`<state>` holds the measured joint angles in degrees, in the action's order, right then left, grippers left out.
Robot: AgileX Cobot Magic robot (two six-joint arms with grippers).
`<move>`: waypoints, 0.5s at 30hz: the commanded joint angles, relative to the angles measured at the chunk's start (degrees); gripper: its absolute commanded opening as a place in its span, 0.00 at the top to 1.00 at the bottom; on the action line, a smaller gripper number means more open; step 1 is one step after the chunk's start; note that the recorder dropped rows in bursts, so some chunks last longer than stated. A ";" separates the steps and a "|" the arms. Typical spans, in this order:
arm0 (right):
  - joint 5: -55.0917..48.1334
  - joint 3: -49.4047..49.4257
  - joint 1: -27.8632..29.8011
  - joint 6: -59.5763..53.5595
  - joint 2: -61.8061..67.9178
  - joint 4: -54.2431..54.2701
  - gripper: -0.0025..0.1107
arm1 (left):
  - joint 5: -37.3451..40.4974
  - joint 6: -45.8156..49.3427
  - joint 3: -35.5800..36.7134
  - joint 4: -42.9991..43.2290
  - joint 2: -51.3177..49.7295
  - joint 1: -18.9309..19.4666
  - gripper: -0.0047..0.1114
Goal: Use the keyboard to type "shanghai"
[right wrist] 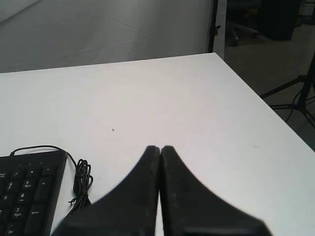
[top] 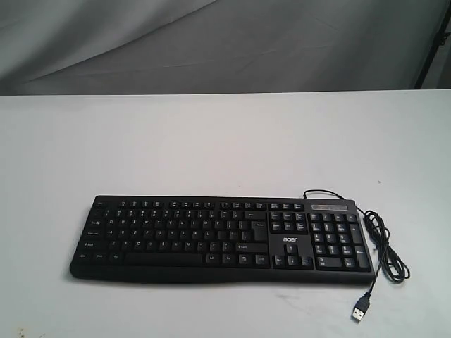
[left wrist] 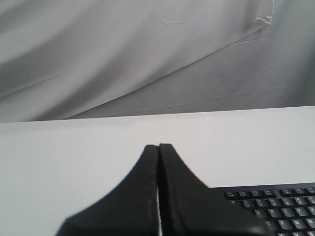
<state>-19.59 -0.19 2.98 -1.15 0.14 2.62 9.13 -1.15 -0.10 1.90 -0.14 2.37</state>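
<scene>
Evidently untouched, the keyboard (top: pixel 218 239) lay flat on the white table (top: pixel 211 141), with its cable (top: pixel 386 246) looped beside the number pad. Typing would call for one closed tip pressed squarely on S alone. The left gripper (left wrist: pixel 158 147) and right gripper (right wrist: pixel 160 147) were pinched together, empty and clear of the keys.

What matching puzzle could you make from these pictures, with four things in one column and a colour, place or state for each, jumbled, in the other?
Things:
1. keyboard
2. USB plug
3. left gripper
4. cloth backdrop

Descriptions:
A. grey, behind the table's far edge
B. shut, fingertips together, holding nothing
C. lying loose, plugged into nothing
D. black, flat on the white table

Pairs: 1-D, 2-C, 3-B, 4-A
</scene>
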 commanded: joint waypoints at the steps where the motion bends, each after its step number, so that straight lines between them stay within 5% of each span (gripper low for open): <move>1: 10.37 0.19 0.41 -0.84 -0.14 -3.24 0.98 | -0.34 -0.15 0.10 0.00 0.14 -0.37 0.96; 4: 31.32 0.19 0.41 0.23 -0.14 -1.83 0.98 | -0.34 -0.15 0.10 0.00 0.14 -0.37 0.96; 11: 50.41 0.19 0.41 1.15 -0.14 -1.83 0.98 | -0.34 -0.15 0.10 0.00 0.14 -0.37 0.96; 14: 64.44 0.19 0.41 28.84 -0.14 -3.97 0.98 | -0.34 -0.15 0.10 0.00 0.14 -0.37 0.96; 15: 64.97 -0.39 0.41 29.57 -0.14 -4.12 0.98 | -0.34 -0.15 0.10 0.00 0.14 -0.37 0.96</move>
<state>39.50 -0.19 2.98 18.84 0.00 0.00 9.13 -1.15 -0.10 1.90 -0.14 2.37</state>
